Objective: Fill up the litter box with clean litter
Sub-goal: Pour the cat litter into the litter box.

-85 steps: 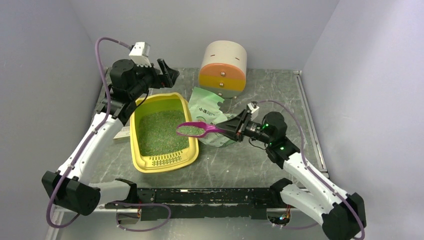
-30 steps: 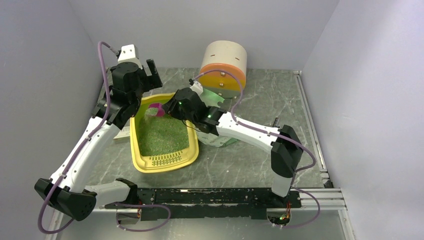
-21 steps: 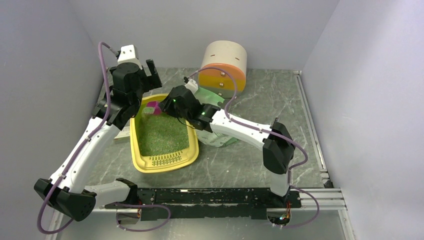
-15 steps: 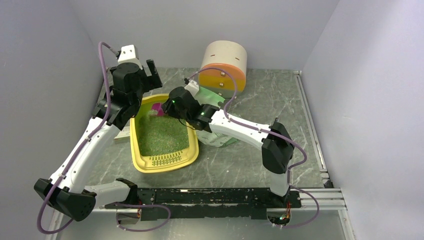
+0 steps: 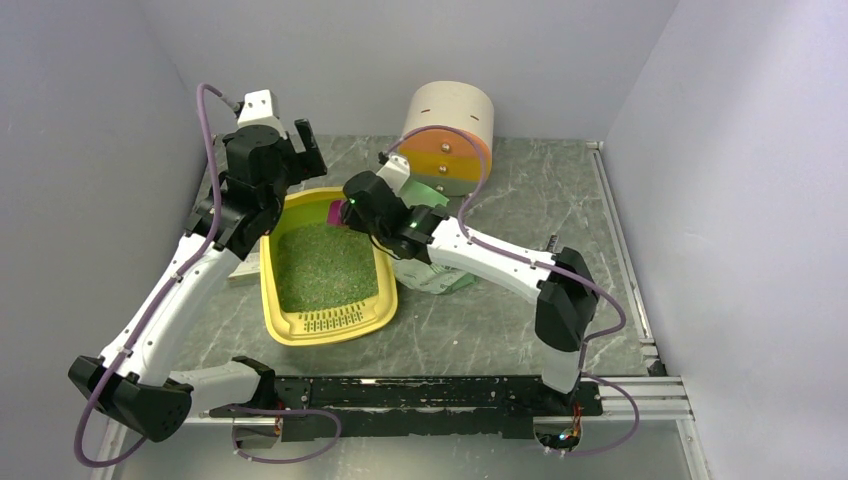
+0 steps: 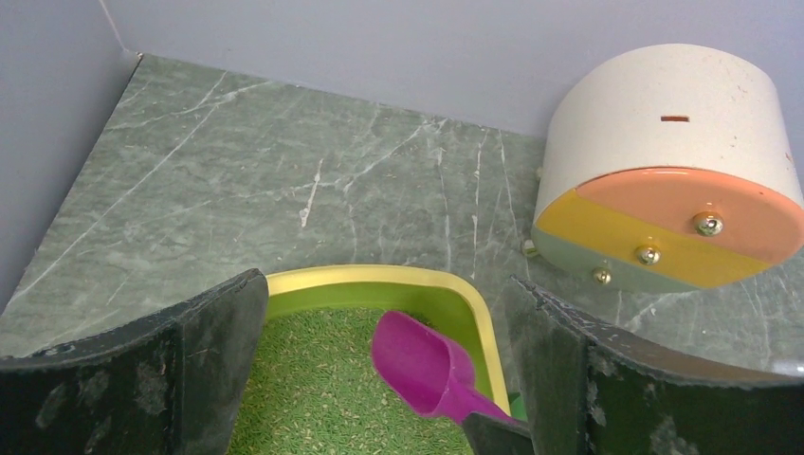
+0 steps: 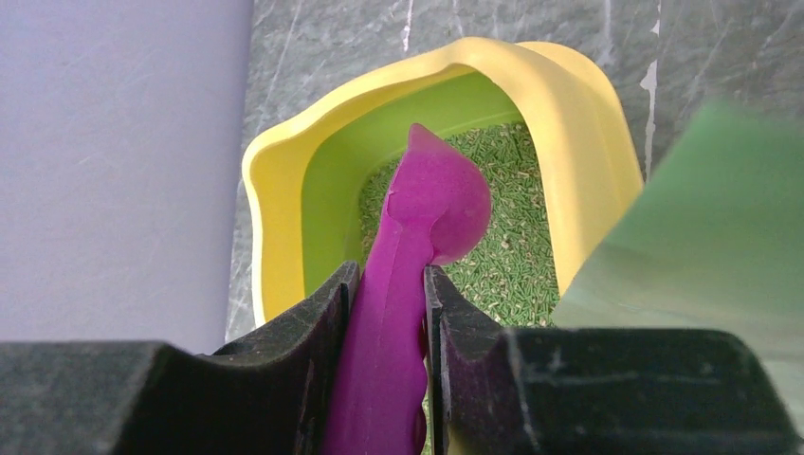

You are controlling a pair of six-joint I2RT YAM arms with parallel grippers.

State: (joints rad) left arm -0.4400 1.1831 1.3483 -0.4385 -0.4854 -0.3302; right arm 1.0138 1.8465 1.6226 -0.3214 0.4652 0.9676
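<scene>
- We see the left gripper with its 2 fingers spread wide and nothing between them. It hangs above the far end of the litter box.
- The litter box lies flat on the table, below this gripper. Its slotted grille end is the end farthest from the gripper.
- The clean litter covers the floor of the box, beneath the tips of both grippers.
- The magenta scoop reaches straight out ahead of the right gripper, its bowl over the litter inside the box's far end. The bowl looks empty.
- The right gripper pinches the scoop's handle between its 2 fingers.
- A green bag lies just to the right of this gripper.
- A round drawer cabinet stands on the table beyond the right gripper and apart from it.
</scene>
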